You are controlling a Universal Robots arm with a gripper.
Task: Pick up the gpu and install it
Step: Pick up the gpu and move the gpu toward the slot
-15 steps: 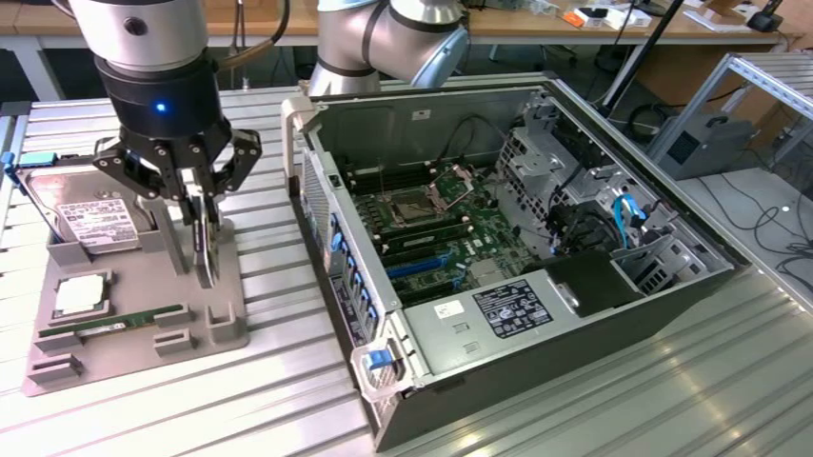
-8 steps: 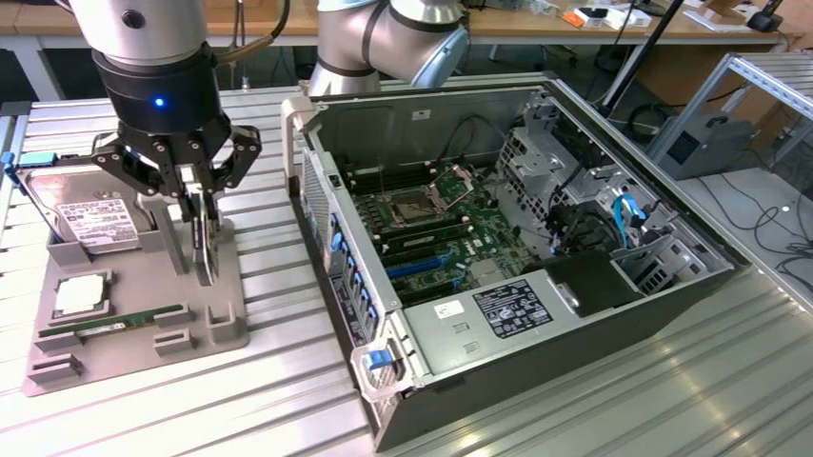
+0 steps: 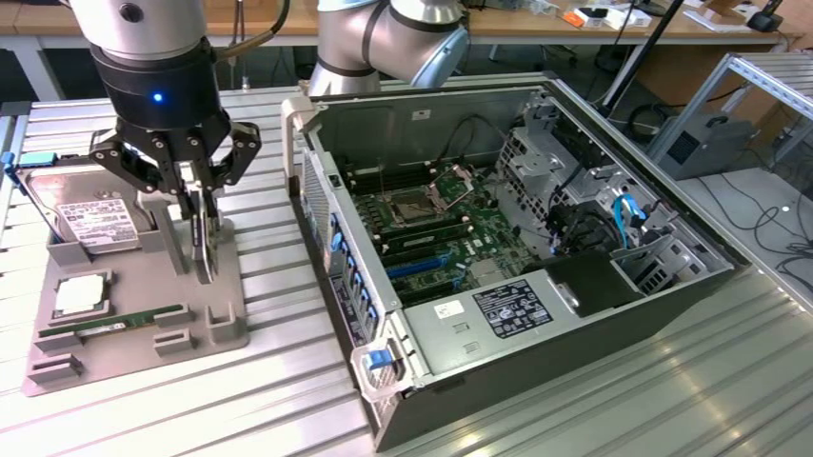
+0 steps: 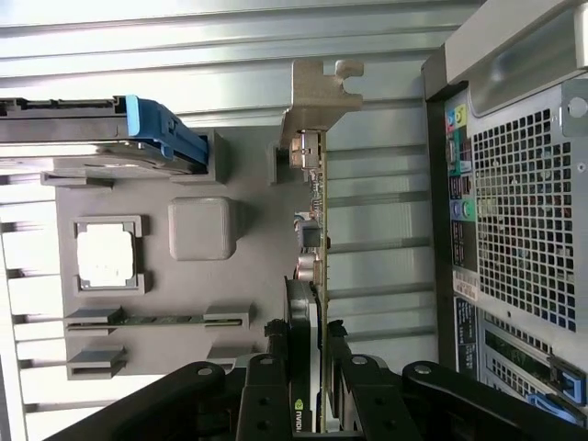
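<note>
The gripper [image 4: 308, 335] has its fingers closed on the two flat faces of the gpu [image 4: 317, 211]. The card is held on edge in the air over the gray tray [image 3: 140, 324], and its length runs out from between the fingers toward its metal bracket [image 4: 317, 92]. Beyond, toward the exterior view's right, the open computer case [image 3: 711, 276] lies near.

Exterior view set high, angled down, moderately near: gray tray [image 3: 152, 286] at exterior view's left, open case [image 3: 572, 371] at its right. Wrist view pointed straight down past gripper [image 4: 308, 329], close. Shared: tray, gpu [image 4: 319, 184], case side.
</note>
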